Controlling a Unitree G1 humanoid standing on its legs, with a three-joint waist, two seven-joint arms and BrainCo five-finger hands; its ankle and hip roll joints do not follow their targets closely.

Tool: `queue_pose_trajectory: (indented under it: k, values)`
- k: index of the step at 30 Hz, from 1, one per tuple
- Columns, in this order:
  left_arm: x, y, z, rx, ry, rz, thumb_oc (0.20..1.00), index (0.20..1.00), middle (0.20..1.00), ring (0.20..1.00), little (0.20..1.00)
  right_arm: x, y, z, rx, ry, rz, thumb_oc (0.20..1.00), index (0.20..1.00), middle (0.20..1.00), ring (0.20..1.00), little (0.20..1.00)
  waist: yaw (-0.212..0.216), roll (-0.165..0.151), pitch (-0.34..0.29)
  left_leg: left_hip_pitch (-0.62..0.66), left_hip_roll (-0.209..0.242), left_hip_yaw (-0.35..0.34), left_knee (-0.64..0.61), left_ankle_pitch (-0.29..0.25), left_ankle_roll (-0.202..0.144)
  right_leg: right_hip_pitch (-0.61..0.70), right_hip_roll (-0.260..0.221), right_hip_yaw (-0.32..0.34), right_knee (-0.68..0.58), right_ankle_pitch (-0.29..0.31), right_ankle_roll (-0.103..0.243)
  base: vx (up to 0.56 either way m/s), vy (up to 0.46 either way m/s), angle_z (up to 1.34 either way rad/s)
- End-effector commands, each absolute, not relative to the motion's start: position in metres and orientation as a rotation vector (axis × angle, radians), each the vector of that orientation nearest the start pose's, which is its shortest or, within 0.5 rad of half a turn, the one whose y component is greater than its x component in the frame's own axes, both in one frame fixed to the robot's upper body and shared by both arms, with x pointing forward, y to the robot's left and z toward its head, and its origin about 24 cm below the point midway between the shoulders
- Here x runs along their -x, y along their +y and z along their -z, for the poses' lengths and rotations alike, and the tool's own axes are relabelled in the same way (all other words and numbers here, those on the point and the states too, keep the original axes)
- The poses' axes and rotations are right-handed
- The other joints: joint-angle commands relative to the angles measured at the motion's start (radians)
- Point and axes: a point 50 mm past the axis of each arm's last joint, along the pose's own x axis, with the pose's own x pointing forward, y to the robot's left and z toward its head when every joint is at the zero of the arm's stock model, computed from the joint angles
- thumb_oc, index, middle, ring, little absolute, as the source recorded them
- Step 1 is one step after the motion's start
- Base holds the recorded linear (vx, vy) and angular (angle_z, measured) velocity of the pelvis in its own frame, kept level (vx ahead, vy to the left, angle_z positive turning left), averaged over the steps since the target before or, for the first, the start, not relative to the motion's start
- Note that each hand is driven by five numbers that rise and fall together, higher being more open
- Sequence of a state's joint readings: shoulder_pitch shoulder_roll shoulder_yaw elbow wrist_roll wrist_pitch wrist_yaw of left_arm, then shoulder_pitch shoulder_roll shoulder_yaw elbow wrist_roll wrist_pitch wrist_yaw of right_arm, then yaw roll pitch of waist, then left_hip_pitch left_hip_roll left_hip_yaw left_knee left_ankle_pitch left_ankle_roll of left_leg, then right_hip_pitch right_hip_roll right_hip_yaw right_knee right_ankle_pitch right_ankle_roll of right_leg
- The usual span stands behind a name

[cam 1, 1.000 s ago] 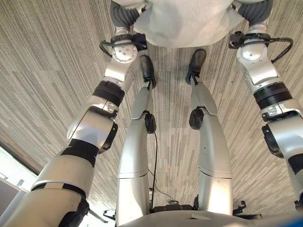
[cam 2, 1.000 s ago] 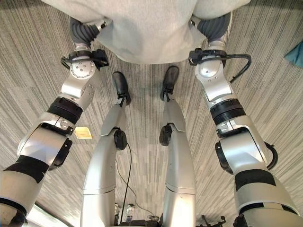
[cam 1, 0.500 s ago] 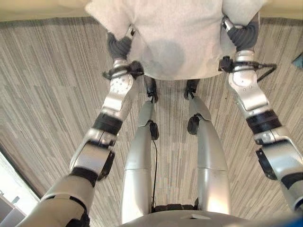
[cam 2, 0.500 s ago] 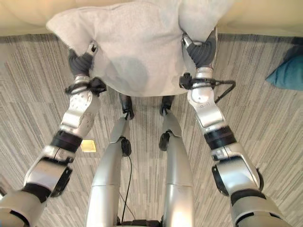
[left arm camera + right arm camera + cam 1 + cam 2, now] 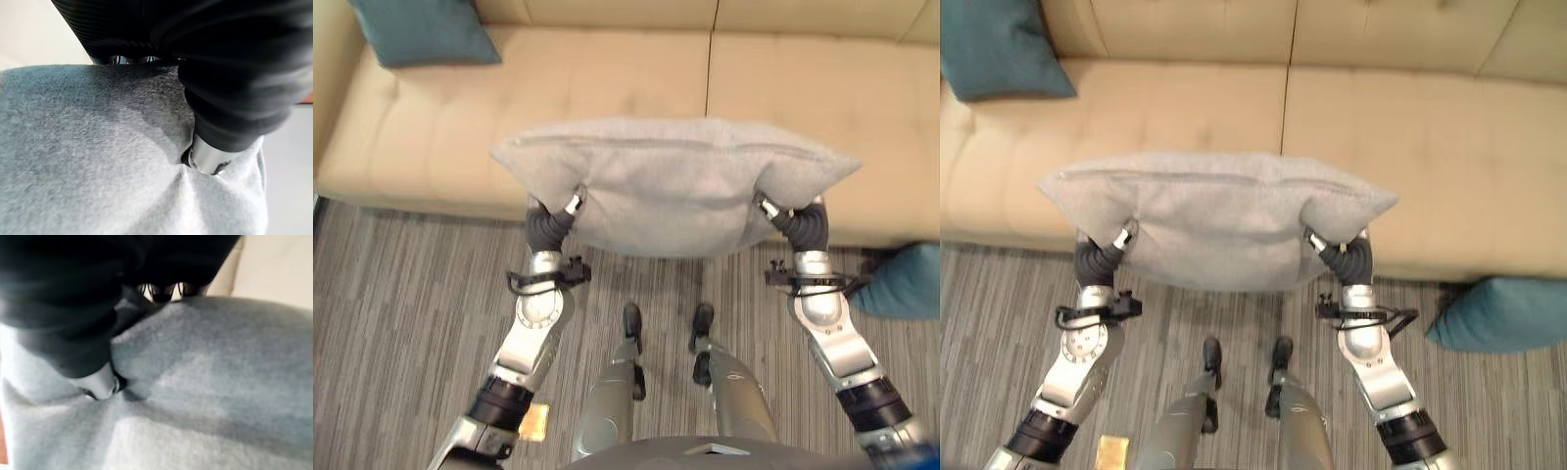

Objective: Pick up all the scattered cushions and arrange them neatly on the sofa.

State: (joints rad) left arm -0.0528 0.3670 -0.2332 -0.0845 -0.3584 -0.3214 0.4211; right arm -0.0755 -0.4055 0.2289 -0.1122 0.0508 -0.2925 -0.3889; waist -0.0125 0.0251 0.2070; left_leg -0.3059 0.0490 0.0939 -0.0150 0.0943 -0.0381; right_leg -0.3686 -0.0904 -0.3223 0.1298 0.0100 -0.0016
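Flanking beige sofa (image 5: 1410,127) — teal cushion (image 5: 994,49) on seat, another (image 5: 1503,313) on floor.

A living room: a cream sofa (image 5: 636,88) with cushions stands on striped carpet (image 5: 401,294).

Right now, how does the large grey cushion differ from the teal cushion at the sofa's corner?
The large grey cushion is held up off the seat between both hands; the teal cushion rests on the beige sofa. The grey one appears larger. Both are soft, roughly rectangular.
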Motion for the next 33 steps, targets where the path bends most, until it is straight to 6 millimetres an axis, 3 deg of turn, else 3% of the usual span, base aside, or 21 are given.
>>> queue_pose_trajectory:
  k: [1, 4, 9, 12, 13, 14, 15, 18, 20, 24, 28, 29, 30, 31, 33]
  values:
    - [-0.249, 0.154, -0.117, 0.126, -0.500, -0.004, 0.200, 0.200, 0.200, 0.200, 0.200, -0.240, -0.154, -0.134, 0.180, -0.640, -0.015, 0.200, 0.200, 0.200, 0.200, 0.200, -0.017, -0.041, -0.083, 0.102, 0.026, -0.030, 0.079, -0.065, -0.071, 0.239, 0.007, -0.013, -0.100, -0.061, 0.077, 0.19, -0.115, 0.07]
    - [-0.245, 0.157, -0.104, 0.139, -0.438, -0.021, 0.200, 0.200, 0.200, 0.200, 0.200, -0.237, -0.158, -0.124, 0.185, -0.591, -0.008, 0.200, 0.200, 0.200, 0.200, 0.200, -0.007, -0.054, -0.091, 0.159, 0.018, -0.027, 0.078, -0.082, -0.060, 0.324, 0.011, -0.012, -0.147, -0.053, 0.085, 0.20, -0.013, 0.11]
    - [-0.243, 0.159, -0.098, 0.119, -0.404, -0.025, 0.200, 0.200, 0.200, 0.200, 0.200, -0.239, -0.160, -0.126, 0.166, -0.593, 0.019, 0.200, 0.200, 0.200, 0.200, 0.200, 0.015, -0.066, -0.108, 0.096, -0.013, 0.030, 0.053, -0.056, -0.031, 0.373, 0.017, 0.004, -0.158, -0.059, 0.096, 0.15, 0.098, 0.11]
    - [-0.235, 0.161, -0.094, 0.100, -0.384, -0.023, 0.200, 0.200, 0.200, 0.200, 0.200, -0.240, -0.152, -0.123, 0.155, -0.574, -0.015, 0.200, 0.200, 0.200, 0.200, 0.200, 0.043, -0.069, -0.140, 0.201, -0.044, 0.030, -0.007, -0.084, -0.001, 0.411, 0.002, 0.038, -0.115, -0.080, 0.126, 0.32, 0.241, -0.61]
    - [-0.233, 0.162, -0.093, 0.086, -0.380, -0.015, 0.200, 0.200, 0.200, 0.200, 0.200, -0.241, -0.148, -0.123, 0.147, -0.575, -0.033, 0.200, 0.200, 0.200, 0.200, 0.200, 0.051, -0.069, -0.145, 0.233, -0.052, 0.034, -0.023, -0.097, 0.014, 0.410, -0.010, 0.057, -0.073, -0.080, 0.139, 0.39, 0.433, -0.74]
    - [-0.231, 0.164, -0.095, 0.069, -0.384, -0.005, 0.200, 0.200, 0.200, 0.200, 0.200, -0.242, -0.141, -0.125, 0.133, -0.584, -0.059, 0.200, 0.200, 0.200, 0.200, 0.200, 0.058, -0.055, -0.133, 0.274, -0.060, 0.044, -0.034, -0.116, 0.048, 0.355, -0.041, 0.078, 0.106, -0.048, 0.171, 0.27, 0.368, -0.75]
    - [-0.231, 0.165, -0.095, 0.063, -0.384, -0.004, 0.200, 0.200, 0.200, 0.200, 0.200, -0.242, -0.138, -0.127, 0.130, -0.593, -0.071, 0.200, 0.200, 0.200, 0.200, 0.200, 0.058, -0.050, -0.127, 0.289, -0.063, 0.049, -0.041, -0.121, 0.061, 0.318, -0.052, 0.094, 0.183, -0.032, 0.184, 0.19, 0.318, -0.74]
    - [-0.230, 0.164, -0.094, 0.063, -0.383, 0.000, 0.200, 0.200, 0.200, 0.200, 0.200, -0.241, -0.135, -0.127, 0.121, -0.595, -0.082, 0.200, 0.200, 0.200, 0.200, 0.200, 0.054, -0.031, -0.122, 0.327, -0.065, 0.046, -0.057, -0.137, 0.075, 0.239, -0.055, 0.110, 0.279, -0.019, 0.187, 0.14, 0.128, -0.18]
    - [-0.230, 0.164, -0.093, 0.071, -0.376, 0.007, 0.200, 0.200, 0.200, 0.200, 0.200, -0.241, -0.135, -0.128, 0.138, -0.600, -0.088, 0.200, 0.200, 0.200, 0.200, 0.200, 0.041, -0.027, -0.120, 0.347, -0.073, 0.032, -0.064, -0.153, 0.076, 0.201, -0.038, 0.118, 0.177, -0.038, 0.163, 0.22, 0.019, -0.03]
    - [-0.233, 0.163, -0.095, 0.084, -0.383, 0.009, 0.200, 0.200, 0.200, 0.200, 0.200, -0.243, -0.137, -0.133, 0.141, -0.620, -0.075, 0.200, 0.200, 0.200, 0.200, 0.200, 0.019, -0.033, -0.106, 0.382, -0.084, 0.004, -0.065, -0.177, 0.067, 0.167, -0.020, 0.145, -0.036, 0.031, 0.167, 0.20, -0.050, 0.05]
    - [-0.235, 0.157, -0.096, 0.110, -0.393, 0.024, 0.200, 0.200, 0.200, 0.200, 0.200, -0.243, -0.140, -0.133, 0.176, -0.621, -0.070, 0.200, 0.200, 0.200, 0.200, 0.200, 0.002, -0.042, -0.115, 0.409, -0.086, -0.025, -0.048, -0.214, 0.047, 0.201, -0.014, 0.137, -0.102, 0.061, 0.157, 0.29, -0.158, 0.47]
    - [-0.236, 0.152, -0.096, 0.132, -0.387, 0.044, 0.200, 0.200, 0.200, 0.200, 0.200, -0.242, -0.146, -0.132, 0.194, -0.617, -0.054, 0.200, 0.200, 0.200, 0.200, 0.200, -0.010, -0.040, -0.125, 0.400, -0.063, -0.030, -0.013, -0.229, 0.016, 0.235, -0.004, 0.117, -0.123, 0.049, 0.143, 0.24, -0.203, 0.70]
    - [-0.236, 0.152, -0.096, 0.133, -0.387, 0.044, 0.200, 0.200, 0.200, 0.200, 0.200, -0.242, -0.146, -0.132, 0.194, -0.616, -0.054, 0.200, 0.200, 0.200, 0.200, 0.200, -0.013, -0.039, -0.125, 0.397, -0.062, -0.033, -0.009, -0.232, 0.015, 0.237, -0.004, 0.113, -0.125, 0.049, 0.142, 0.33, -0.306, 0.59]
    - [-0.238, 0.147, -0.097, 0.146, -0.383, 0.073, 0.200, 0.200, 0.200, 0.200, 0.200, -0.240, -0.153, -0.128, 0.200, -0.592, -0.037, 0.200, 0.200, 0.200, 0.200, 0.200, -0.027, -0.048, -0.119, 0.340, -0.035, -0.026, 0.135, -0.230, -0.021, 0.279, -0.002, 0.092, -0.144, 0.028, 0.120, 0.15, -0.148, 0.43]
    - [-0.238, 0.147, -0.097, 0.146, -0.383, 0.074, 0.200, 0.200, 0.200, 0.200, 0.200, -0.240, -0.154, -0.128, 0.200, -0.592, -0.037, 0.200, 0.200, 0.200, 0.200, 0.200, -0.030, -0.047, -0.120, 0.331, -0.034, -0.029, 0.148, -0.237, -0.022, 0.279, -0.002, 0.089, -0.146, 0.029, 0.119, 0.11, -0.108, 0.53]
